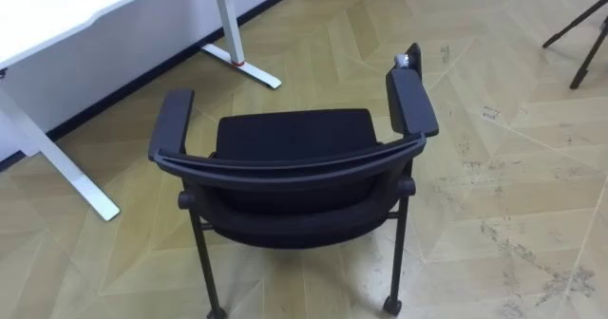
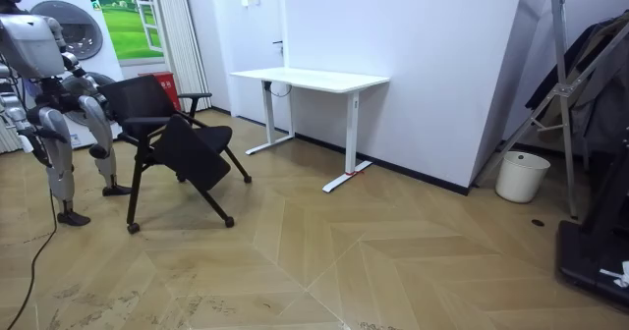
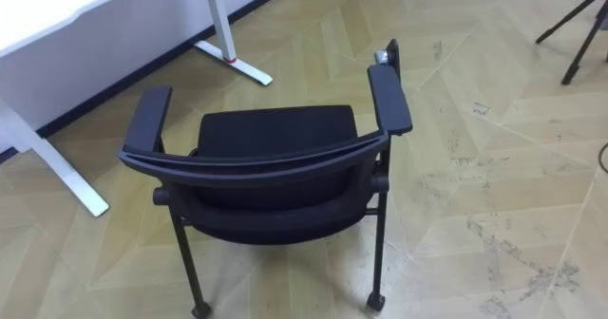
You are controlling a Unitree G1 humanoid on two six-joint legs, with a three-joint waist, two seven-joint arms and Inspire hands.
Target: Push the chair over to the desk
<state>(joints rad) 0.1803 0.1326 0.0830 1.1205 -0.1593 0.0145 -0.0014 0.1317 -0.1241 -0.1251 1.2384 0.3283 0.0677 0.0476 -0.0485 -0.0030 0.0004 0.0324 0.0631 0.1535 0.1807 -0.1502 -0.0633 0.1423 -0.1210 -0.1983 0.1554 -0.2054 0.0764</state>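
A black chair [image 1: 290,162] with two armrests and small casters stands on the wooden floor right in front of me, its backrest [image 3: 256,167] turned toward me. In the room view I stand upright just behind the chair [image 2: 162,124], at the room view's left. My left hand [image 2: 99,151] hangs low beside the chair's back. My right hand [image 2: 39,145] hangs at my other side. Both are apart from the chair, and their fingers are too small to read.
A white desk [image 1: 85,15] on white legs stands ahead to the left, against the wall [image 2: 413,65]. Dark tripod legs [image 1: 579,34] reach in at the far right. A white bin [image 2: 522,176] and a dark rack [image 2: 590,124] stand at the room view's right.
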